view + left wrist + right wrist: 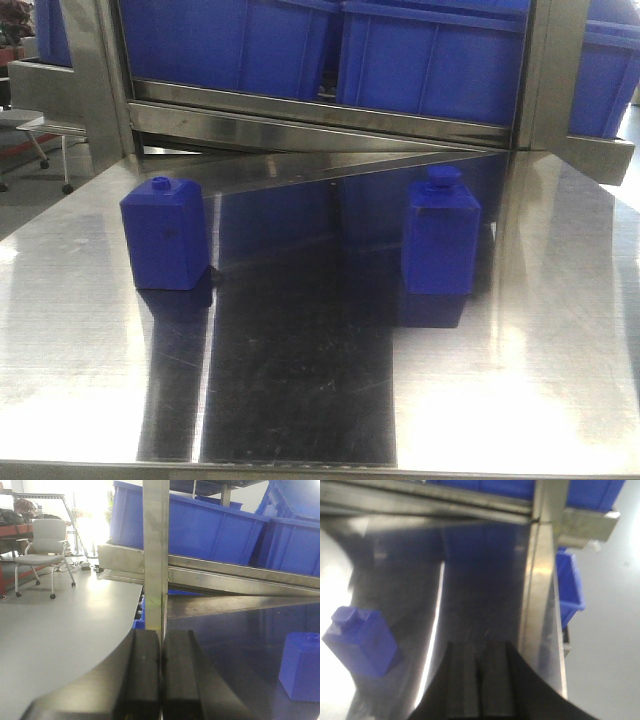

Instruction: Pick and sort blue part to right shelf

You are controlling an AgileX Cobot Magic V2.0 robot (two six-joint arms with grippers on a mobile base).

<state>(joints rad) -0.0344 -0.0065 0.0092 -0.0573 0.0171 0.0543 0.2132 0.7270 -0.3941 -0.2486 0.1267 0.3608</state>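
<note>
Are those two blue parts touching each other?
Apart: the front view shows bare table between the left blue part and the right blue part.

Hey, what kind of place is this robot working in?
Likely a factory or workshop sorting station: a stainless steel workbench, blue plastic bins on a metal rack, and an office chair nearby.

The robot's left gripper (161, 677) fills the lower edge of its wrist camera's view, its two black jaws pressed flat against each other so that only a thin vertical seam runs between them, the dark body widening towards the bottom left corner. The right gripper (480, 682), seen from its own wrist camera in a slightly blurred frame, is drawn together in the same way, jaws meeting along a narrow centre line and pointing straight ahead
</note>
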